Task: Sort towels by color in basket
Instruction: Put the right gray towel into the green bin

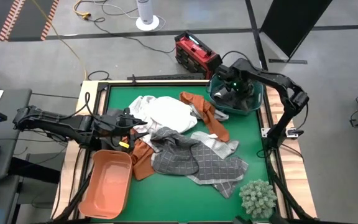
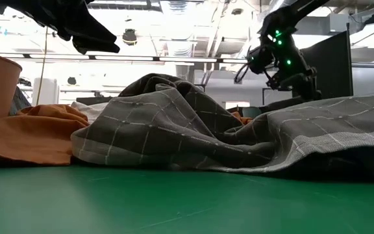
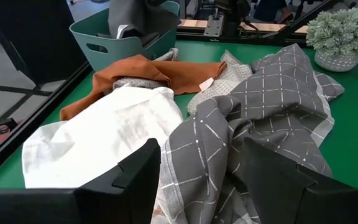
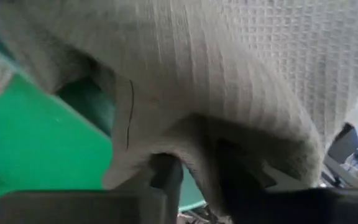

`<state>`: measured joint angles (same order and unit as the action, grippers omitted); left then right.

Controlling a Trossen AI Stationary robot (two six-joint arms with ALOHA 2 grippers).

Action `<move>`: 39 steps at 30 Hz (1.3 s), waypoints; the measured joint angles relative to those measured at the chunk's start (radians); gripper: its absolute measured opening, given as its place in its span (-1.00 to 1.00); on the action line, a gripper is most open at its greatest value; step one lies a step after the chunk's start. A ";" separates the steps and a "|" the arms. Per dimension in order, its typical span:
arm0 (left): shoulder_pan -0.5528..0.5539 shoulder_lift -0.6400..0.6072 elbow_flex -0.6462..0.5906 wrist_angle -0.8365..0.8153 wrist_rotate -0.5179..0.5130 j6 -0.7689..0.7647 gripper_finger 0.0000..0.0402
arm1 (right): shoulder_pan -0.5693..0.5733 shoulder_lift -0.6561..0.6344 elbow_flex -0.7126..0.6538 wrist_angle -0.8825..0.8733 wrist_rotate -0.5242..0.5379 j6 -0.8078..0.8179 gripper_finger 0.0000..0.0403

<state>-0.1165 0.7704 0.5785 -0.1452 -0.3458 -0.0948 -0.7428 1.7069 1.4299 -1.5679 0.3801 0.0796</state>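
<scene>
I have the right gripper (image 1: 234, 87) over the teal basket (image 1: 253, 104) at the bench's two o'clock corner, delivering a plain grey towel (image 4: 229, 81) that drapes across its jaws; whether they pinch it or have let go I cannot tell. The left gripper (image 1: 128, 122) waits at nine o'clock with jaws spread and empty, beside the white towel (image 1: 166, 112), with the rust-orange towel (image 1: 207, 115) and grey checked towel (image 1: 191, 158) heaped mid-bench and the orange basket (image 1: 107, 183) at seven o'clock. In my judgement the grey drop-off is the step in hand, and the next move calls for lifting clear and fetching another towel from the heap.
</scene>
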 joint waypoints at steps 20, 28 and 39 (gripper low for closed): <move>0.000 0.000 0.000 -0.023 0.011 0.008 0.05 | 0.060 0.000 0.223 0.019 0.008 -0.034 0.27; 0.000 0.000 0.000 -0.026 -0.003 0.003 0.05 | 0.039 0.000 0.121 0.166 0.007 -0.049 0.27; 0.000 0.000 0.000 -0.022 -0.005 -0.001 0.05 | -0.082 0.001 -0.221 0.438 -0.072 0.018 0.24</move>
<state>-0.1165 0.7704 0.5785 -0.1672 -0.3508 -0.0956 -0.8246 1.7081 1.2093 -1.1302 0.3082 0.0975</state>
